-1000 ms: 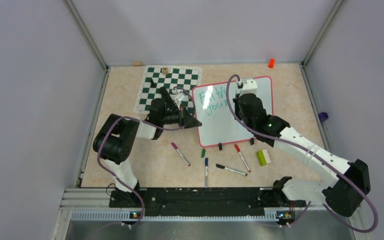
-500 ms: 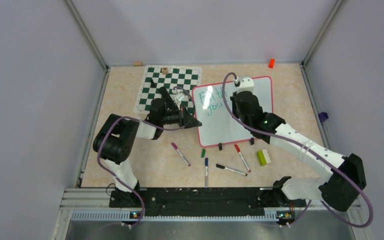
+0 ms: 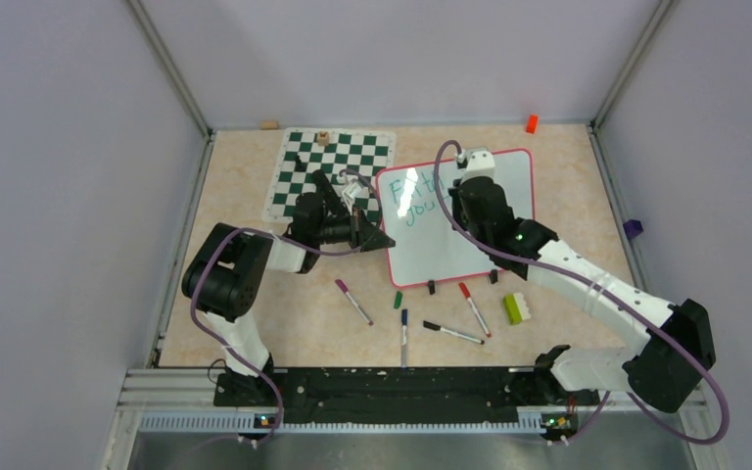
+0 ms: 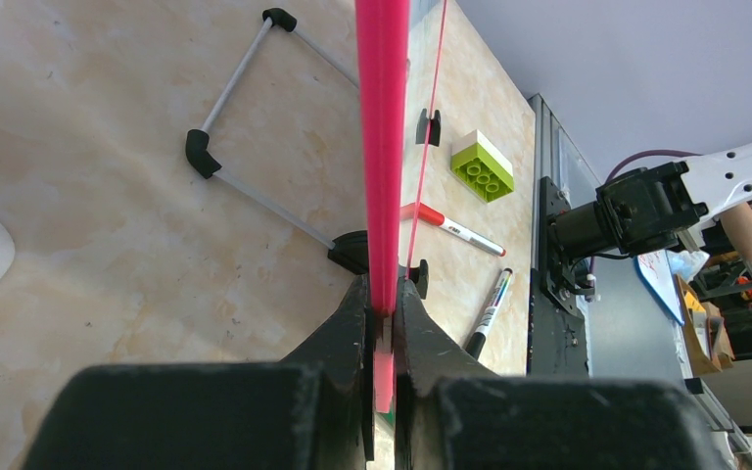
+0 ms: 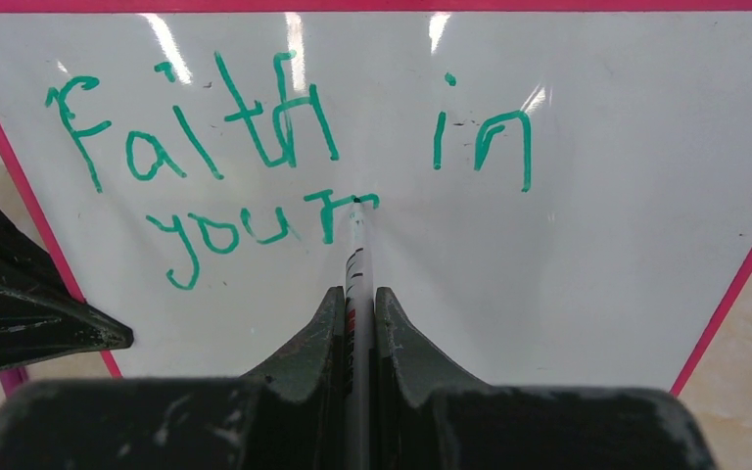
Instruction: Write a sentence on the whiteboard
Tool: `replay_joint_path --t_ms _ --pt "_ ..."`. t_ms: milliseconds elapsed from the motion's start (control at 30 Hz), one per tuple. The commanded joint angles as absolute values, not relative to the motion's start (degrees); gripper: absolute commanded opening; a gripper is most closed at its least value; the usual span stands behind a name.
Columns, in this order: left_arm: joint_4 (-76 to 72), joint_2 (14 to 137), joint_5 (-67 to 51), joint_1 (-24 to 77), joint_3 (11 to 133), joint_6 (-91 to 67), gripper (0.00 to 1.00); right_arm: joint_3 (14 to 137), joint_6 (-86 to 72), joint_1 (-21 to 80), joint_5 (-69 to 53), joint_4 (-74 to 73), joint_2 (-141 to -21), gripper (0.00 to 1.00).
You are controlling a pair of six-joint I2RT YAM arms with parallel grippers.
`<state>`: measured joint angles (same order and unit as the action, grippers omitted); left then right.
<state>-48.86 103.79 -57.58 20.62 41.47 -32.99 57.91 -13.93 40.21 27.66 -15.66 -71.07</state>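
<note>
Evidently whiteboard (image 3: 436, 250) looks light, stiff, slick; left gripper (image 4: 383, 328) clamps its 9 o'clock frame edge. Right gripper (image 5: 357, 304) pinches marker (image 5: 356, 245).

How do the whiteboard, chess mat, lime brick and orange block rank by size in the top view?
1. whiteboard and chess mat: nearly alike, mat partly hidden, so unranked
2. lime brick
3. orange block

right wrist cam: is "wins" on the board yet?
No, the sentence on the whiteboard reads only "faith in" and, below it, "your", where the right gripper holds the marker tip.
</note>
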Motion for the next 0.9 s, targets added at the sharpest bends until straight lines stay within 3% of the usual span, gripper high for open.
replay_joint_path --t_ms 0,433,867 --pt "-46.69 103.01 -59.53 20.96 41.51 -32.13 0.00 59.08 -13.46 39.52 25.58 -14.95 -70.47 0.00" --pt "-45.36 102.74 -59.41 20.99 41.68 -31.29 0.00 58.71 -13.21 39.32 29.79 -18.45 -70.32 0.00" --pt "-45.10 102.55 -59.31 20.98 41.81 -31.03 0.00 57.93 -13.39 39.37 26.19 -20.64 -69.10 0.00"
